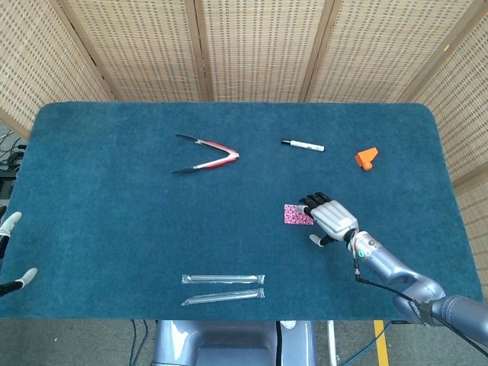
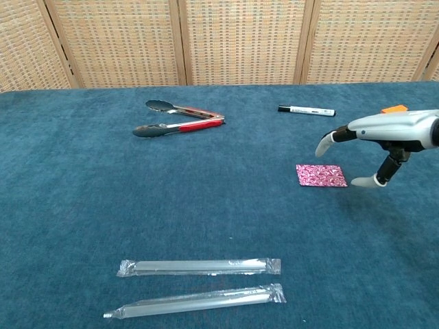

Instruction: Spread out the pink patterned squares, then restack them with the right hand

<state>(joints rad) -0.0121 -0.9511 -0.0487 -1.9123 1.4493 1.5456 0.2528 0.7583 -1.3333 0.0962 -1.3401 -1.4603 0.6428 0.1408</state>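
The pink patterned squares (image 1: 296, 214) (image 2: 319, 175) lie as one flat stack on the blue table, right of centre. My right hand (image 1: 329, 217) (image 2: 384, 133) hovers just right of the stack with its fingers spread, fingertips over the stack's right edge and thumb low beside it. It holds nothing. Only the fingertips of my left hand (image 1: 11, 255) show at the far left edge of the head view, apart and holding nothing.
Red-handled tongs (image 1: 206, 155) (image 2: 178, 117) lie at the back left. A black-and-white marker (image 1: 303, 145) (image 2: 306, 110) and an orange block (image 1: 366, 157) (image 2: 394, 108) lie behind the stack. Two clear wrapped straws (image 1: 223, 287) (image 2: 199, 282) lie near the front edge.
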